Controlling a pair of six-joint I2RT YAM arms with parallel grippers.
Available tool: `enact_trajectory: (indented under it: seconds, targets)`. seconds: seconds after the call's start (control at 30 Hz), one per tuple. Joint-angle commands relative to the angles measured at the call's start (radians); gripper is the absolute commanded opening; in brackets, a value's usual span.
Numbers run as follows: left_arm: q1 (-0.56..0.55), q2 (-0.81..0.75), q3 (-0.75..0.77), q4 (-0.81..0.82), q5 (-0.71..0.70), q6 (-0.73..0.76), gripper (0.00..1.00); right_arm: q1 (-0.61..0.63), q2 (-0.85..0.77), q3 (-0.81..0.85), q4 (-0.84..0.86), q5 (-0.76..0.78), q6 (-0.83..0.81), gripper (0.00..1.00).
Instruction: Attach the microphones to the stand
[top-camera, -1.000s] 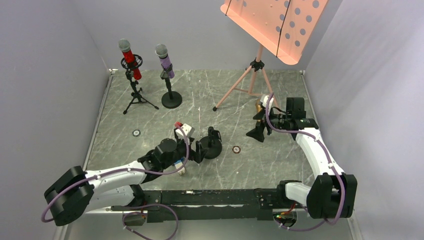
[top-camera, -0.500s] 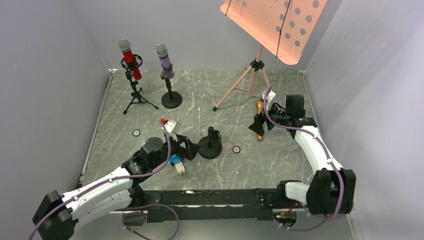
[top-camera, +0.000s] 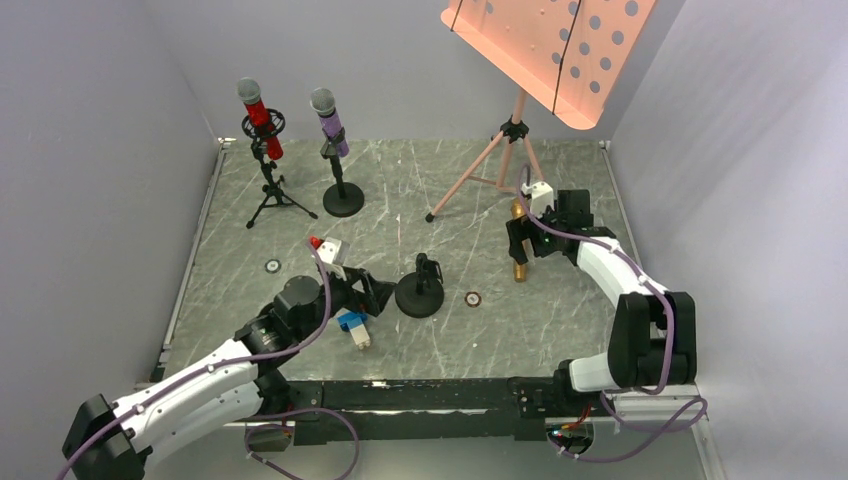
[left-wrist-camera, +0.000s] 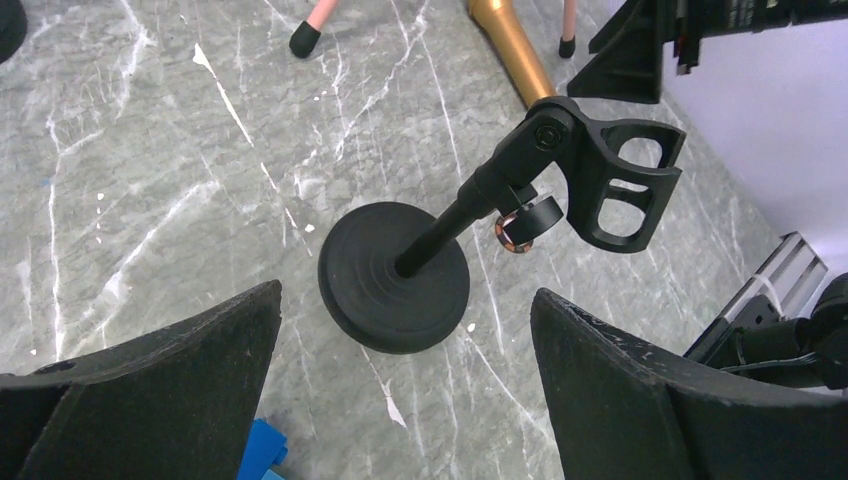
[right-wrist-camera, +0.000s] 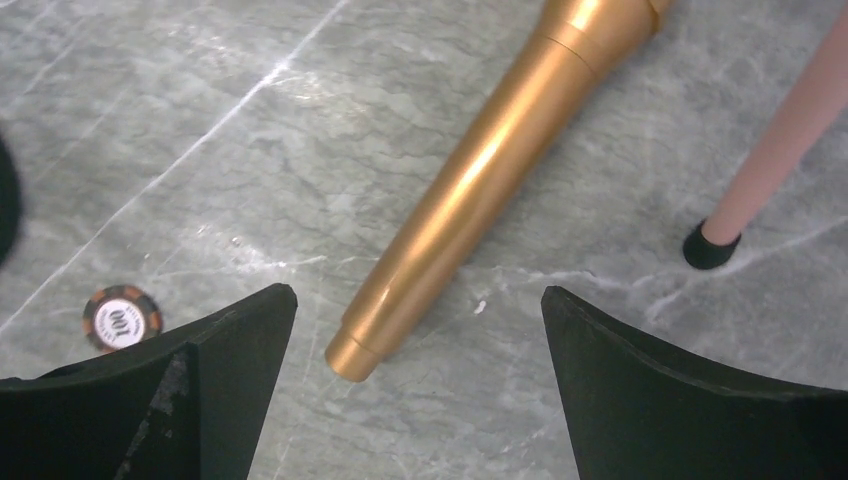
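1. Done: red microphone (top-camera: 258, 115) and purple microphone (top-camera: 330, 122) sit clipped, behind-left of the empty stand (left-wrist-camera: 395, 275).
2. Remaining: gold microphone (right-wrist-camera: 480, 190) lies on the desk (top-camera: 300, 240), right of that stand.
3. Right tool (top-camera: 522, 243) straddles it, fingers apart; left tool (top-camera: 375, 297), also apart, faces the stand.

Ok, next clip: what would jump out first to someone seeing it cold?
The big pink music stand looming at the far right, then the red microphone and purple microphone upright on stands at the far left. Nearer, the gold microphone lies flat on the table under the open right claw, with an empty black stand mid-table.
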Motion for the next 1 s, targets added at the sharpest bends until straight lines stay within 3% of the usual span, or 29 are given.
enact_trajectory:
  seconds: [0.0,0.23,0.33,0.6,0.8,0.97]
  targets:
    - [0.004,-0.056,-0.046,0.058,-0.031,-0.046,0.98,0.032,0.040,0.024,0.091,0.194,0.154,1.00]
    - [0.004,-0.124,-0.105,0.056,-0.034,-0.060,0.98,0.053,0.134,0.061,0.057,0.206,0.226,1.00]
    - [0.004,-0.146,-0.127,0.058,-0.043,-0.064,0.98,0.060,0.165,0.068,0.049,0.215,0.215,0.94]
    - [0.004,-0.156,-0.160,0.086,-0.060,-0.081,0.98,0.118,0.262,0.110,0.012,0.283,0.208,0.58]
    - [0.004,-0.152,-0.154,0.091,-0.061,-0.074,0.98,0.141,0.292,0.129,-0.018,0.298,0.203,0.44]
    - [0.004,-0.140,-0.141,0.091,-0.055,-0.067,0.98,0.149,0.286,0.141,-0.073,0.234,0.179,0.26]
